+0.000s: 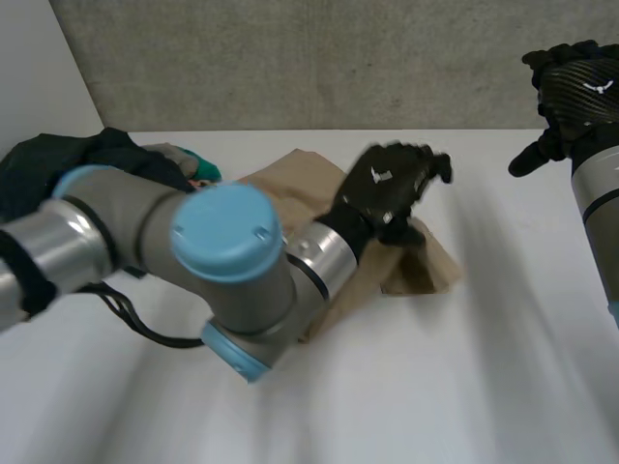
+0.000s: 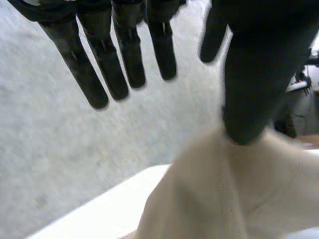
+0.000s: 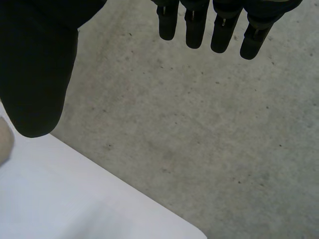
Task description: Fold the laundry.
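In the middle of the white table [image 1: 484,387] lies a crumpled tan cloth [image 1: 426,273]. The robot's left hand [image 1: 387,188] is over it with fingers straight and spread, holding nothing, while the right hand [image 1: 571,92] hangs raised to one side, likewise slack and empty. To fold cleanly, the left hand should probably take an edge, not the bunch. The left wrist view adds that the thumb [image 2: 249,99] touches a raised ridge of cloth.

The left arm [image 1: 227,256] lay across the tan cloth [image 1: 426,271], hiding its middle, while the dark pile of clothes [image 1: 39,164] behind ran off the picture's edge. The right hand [image 1: 571,87] was cropped at the head view's corner. The left hand [image 2: 259,74] touched the cloth with its thumb.
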`<move>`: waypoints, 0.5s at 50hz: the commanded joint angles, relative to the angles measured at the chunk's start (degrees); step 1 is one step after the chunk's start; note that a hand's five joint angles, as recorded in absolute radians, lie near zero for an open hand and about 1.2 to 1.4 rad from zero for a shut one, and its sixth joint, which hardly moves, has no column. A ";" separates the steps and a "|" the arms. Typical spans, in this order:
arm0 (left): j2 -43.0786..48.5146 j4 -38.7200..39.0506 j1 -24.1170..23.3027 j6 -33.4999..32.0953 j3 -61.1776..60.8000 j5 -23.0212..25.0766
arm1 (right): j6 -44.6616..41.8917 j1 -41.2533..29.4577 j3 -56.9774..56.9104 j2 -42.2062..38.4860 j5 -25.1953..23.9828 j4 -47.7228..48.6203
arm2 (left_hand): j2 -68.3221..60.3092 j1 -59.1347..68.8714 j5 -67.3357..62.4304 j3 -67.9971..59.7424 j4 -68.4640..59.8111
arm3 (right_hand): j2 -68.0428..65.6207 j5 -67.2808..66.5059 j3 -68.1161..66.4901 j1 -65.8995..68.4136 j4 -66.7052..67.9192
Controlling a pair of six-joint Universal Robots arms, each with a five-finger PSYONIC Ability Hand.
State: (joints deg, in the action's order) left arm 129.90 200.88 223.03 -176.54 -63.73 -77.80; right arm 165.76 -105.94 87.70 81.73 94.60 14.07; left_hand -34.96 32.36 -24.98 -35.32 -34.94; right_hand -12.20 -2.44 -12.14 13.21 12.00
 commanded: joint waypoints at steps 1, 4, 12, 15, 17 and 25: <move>-2.09 -1.89 -0.67 -1.44 -4.47 -0.69 | -0.43 1.00 -2.36 -2.71 -0.82 -4.13 | 19.85 -17.26 19.87 20.22 19.83 | 2.20 2.44 2.14 -3.21 -2.00; -8.68 -2.68 0.82 -3.90 -8.95 -0.86 | -1.13 0.56 -4.37 -4.55 -1.52 -8.59 | 20.37 -17.78 20.39 20.73 20.35 | 2.20 2.44 2.14 -3.21 -2.00; -20.56 -4.79 8.21 -12.95 -22.74 -1.47 | -8.33 0.30 -6.93 -7.11 -7.41 -20.47 | 19.53 -16.94 19.55 19.89 19.51 | 2.20 2.44 2.14 -3.21 -2.00; -21.88 -5.58 10.14 -15.15 -28.11 -3.67 | -12.73 0.04 -6.05 -7.46 -9.26 -23.29 | 17.18 -14.58 17.20 17.54 17.16 | 2.20 2.44 2.14 -3.21 -2.00; -21.88 -6.54 11.46 -16.81 -31.44 -5.59 | -13.96 -0.31 -5.62 -7.46 -9.52 -23.65 | 14.51 -11.91 14.53 14.87 14.49 | 2.20 2.44 2.14 -3.21 -2.00; -17.84 -8.05 12.34 -22.36 -35.85 -10.44 | -15.29 -5.06 -4.38 -8.60 -8.47 -23.30 | 9.77 -7.18 9.79 10.14 9.75 | 2.20 2.44 2.14 -3.21 -2.00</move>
State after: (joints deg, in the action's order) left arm 108.38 193.52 235.07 -195.81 -97.61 -85.17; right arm 150.88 -108.21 82.68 74.02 85.03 -9.87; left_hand -20.63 20.59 -11.03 -20.66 -20.79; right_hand -12.20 -2.44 -12.14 13.21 12.00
